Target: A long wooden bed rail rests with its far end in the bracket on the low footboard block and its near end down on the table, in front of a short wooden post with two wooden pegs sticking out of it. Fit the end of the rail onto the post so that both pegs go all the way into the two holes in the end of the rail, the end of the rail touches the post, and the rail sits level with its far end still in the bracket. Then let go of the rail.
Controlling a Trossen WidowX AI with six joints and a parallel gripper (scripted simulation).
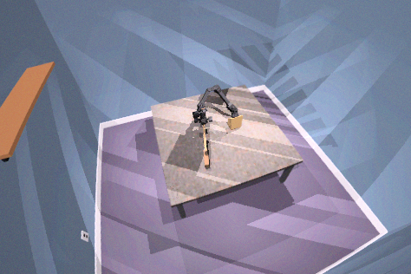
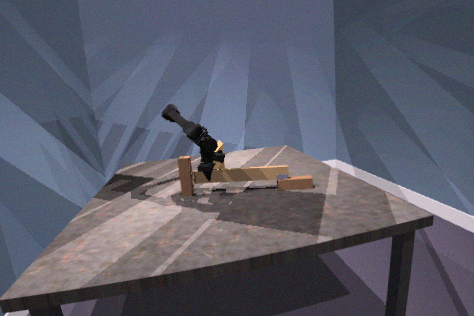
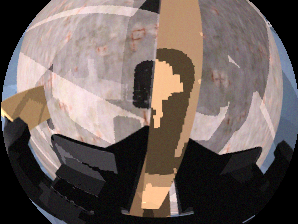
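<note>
The wooden rail [image 1: 205, 139] [image 2: 250, 174] [image 3: 181, 30] is held off the table and looks about level. Its far end is at the bracket [image 2: 282, 177] on the low footboard block [image 1: 206, 161] [image 2: 296, 183]; how deep it sits is too small to tell. The upright post [image 2: 185, 176] stands at the near end, with at most a very narrow gap to the rail in the exterior view. The pegs and holes cannot be made out. My gripper [image 2: 208, 175] [image 3: 158, 131] is shut on the rail near its post end, pointing down.
A tan block [image 1: 235, 122] [image 2: 219, 162] stands at the arm's base, beside the rail, and shows at the left edge of the wrist view. The stone-look table [image 1: 256, 152] [image 2: 150, 240] carries everything. The arm arches above the table behind the post.
</note>
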